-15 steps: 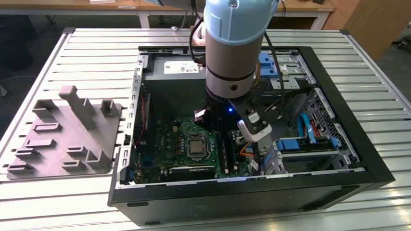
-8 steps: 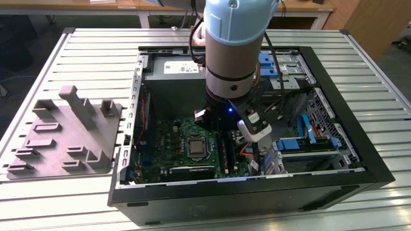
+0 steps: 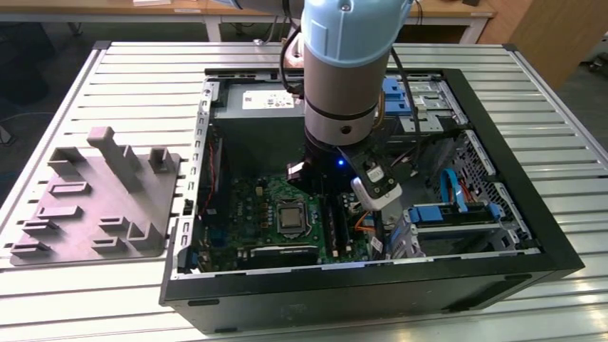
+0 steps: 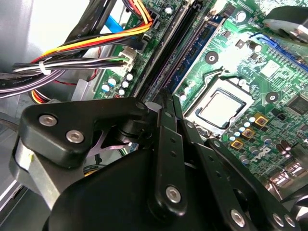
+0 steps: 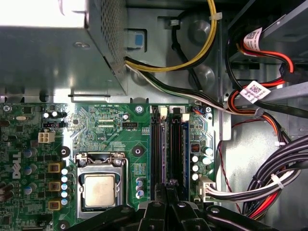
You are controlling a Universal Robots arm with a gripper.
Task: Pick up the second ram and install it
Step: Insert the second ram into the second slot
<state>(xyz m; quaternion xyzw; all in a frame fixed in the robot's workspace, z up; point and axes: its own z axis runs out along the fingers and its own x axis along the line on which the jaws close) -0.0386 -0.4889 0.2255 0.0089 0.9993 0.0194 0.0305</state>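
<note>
Slatted metal table (image 3: 114, 71) carries an open computer case (image 3: 532, 235), with a grey fixture (image 3: 95, 199) beside it on the exterior view's left. Inside the case, the arm (image 3: 347, 71) reaches down over the green board (image 5: 110, 125). In both wrist views the claw (image 5: 167, 185) is drawn narrow, its tips pinched on the ram (image 5: 166, 149), a thin dark strip that stands edge-up in line with the black slots. A blue slot (image 5: 185, 144) runs just beside it. The CPU (image 5: 100, 190) lies near, on the ram's other side. Farther off, bundled cables (image 5: 269, 178) cross the case wall.
</note>
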